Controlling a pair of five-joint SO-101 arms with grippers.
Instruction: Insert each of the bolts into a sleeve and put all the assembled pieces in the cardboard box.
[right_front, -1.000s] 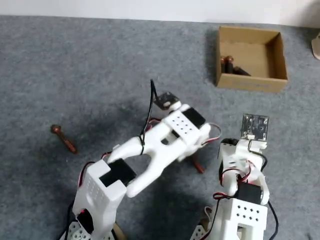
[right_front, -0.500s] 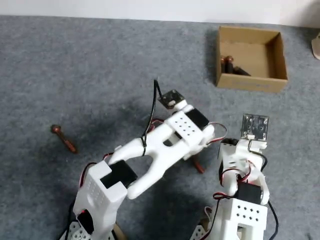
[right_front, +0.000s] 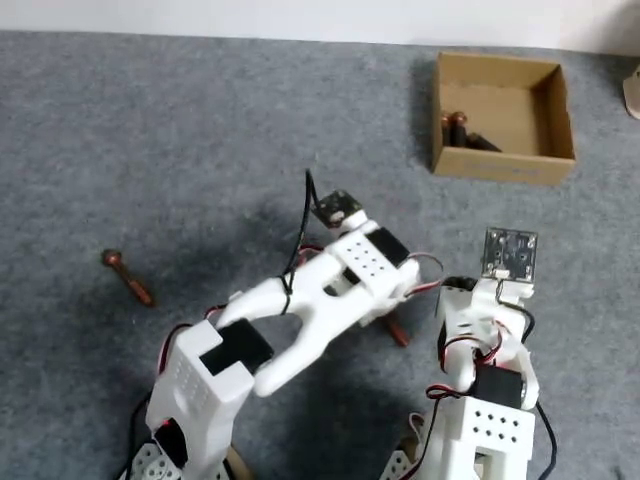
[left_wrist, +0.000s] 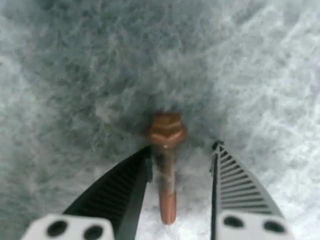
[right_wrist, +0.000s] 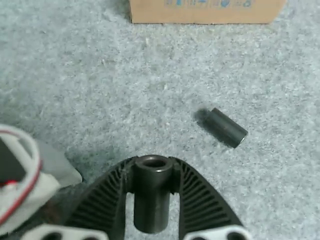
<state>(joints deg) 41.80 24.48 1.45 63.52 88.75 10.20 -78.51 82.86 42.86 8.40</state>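
A copper-coloured bolt (left_wrist: 165, 165) lies on the grey carpet between the fingers of my left gripper (left_wrist: 181, 149), which is open around it; the bolt sits close to one finger (left_wrist: 125, 185). From above, that bolt's (right_front: 397, 332) end pokes out from under the left arm. A second bolt (right_front: 127, 277) lies far to the left. My right gripper (right_wrist: 151, 169) is shut on a black sleeve (right_wrist: 151, 200) held upright, bore showing. A loose black sleeve (right_wrist: 226, 128) lies on the carpet beyond it. The cardboard box (right_front: 552, 110) at the back right holds assembled pieces (right_front: 456, 128).
The left arm (right_front: 320, 290) stretches across the middle of the table, close beside the right arm (right_front: 485, 340). The box's front wall (right_wrist: 207, 11) stands ahead of the right gripper. A pale object (right_front: 632, 92) sits at the far right edge.
The left arm's wrist shifted slightly to the right, then came back and lower over the bolt. The right arm has kept still with its sleeve.
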